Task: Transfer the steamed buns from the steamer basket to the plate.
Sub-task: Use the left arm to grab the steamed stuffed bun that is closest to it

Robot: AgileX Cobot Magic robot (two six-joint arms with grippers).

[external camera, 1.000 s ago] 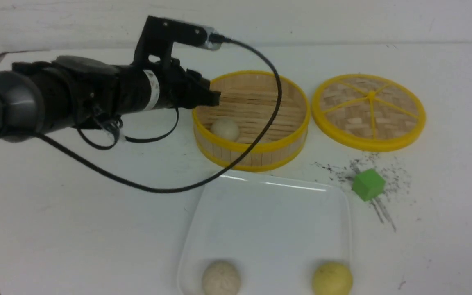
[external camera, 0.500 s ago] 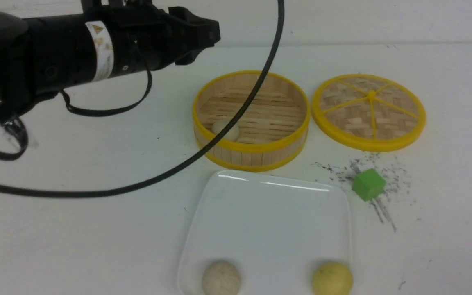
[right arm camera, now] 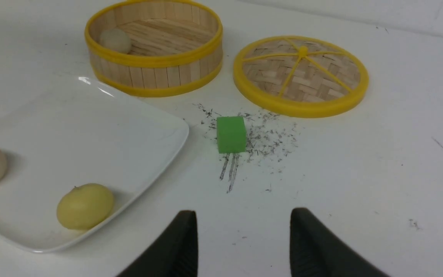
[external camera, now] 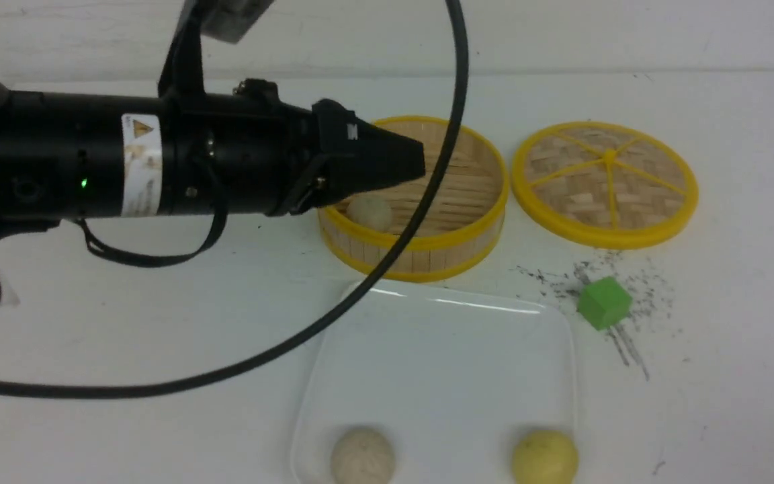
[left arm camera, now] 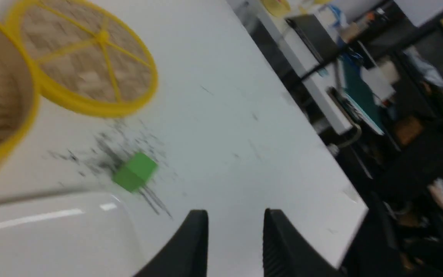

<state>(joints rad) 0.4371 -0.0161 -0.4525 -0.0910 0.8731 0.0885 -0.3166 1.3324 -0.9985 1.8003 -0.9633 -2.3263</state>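
The steamer basket (external camera: 427, 249) holds one off-white steamed bun (external camera: 369, 212) against its left wall, which the right wrist view also shows (right arm camera: 115, 39). On the white plate (external camera: 441, 363), along its near edge, lie a speckled bun (external camera: 363, 457) and a pale yellow bun (external camera: 544, 457). My left gripper (external camera: 417, 161) hangs over the left part of the basket, above the bun. In its own wrist view the left gripper (left arm camera: 236, 215) is open and empty. My right gripper (right arm camera: 243, 215) is open and empty, well above bare table to the right of the plate (right arm camera: 71, 130).
The basket's flat woven lid (external camera: 605, 181) lies to the right of the basket. A green cube (external camera: 603, 302) sits among dark scuff marks off the plate's far right corner. The left arm's black cable (external camera: 387, 262) loops across the basket and the plate's left edge.
The left arm rose from the basket's left rim and is still higher. Its gripper now reaches farther right over the basket. The buns have not moved.
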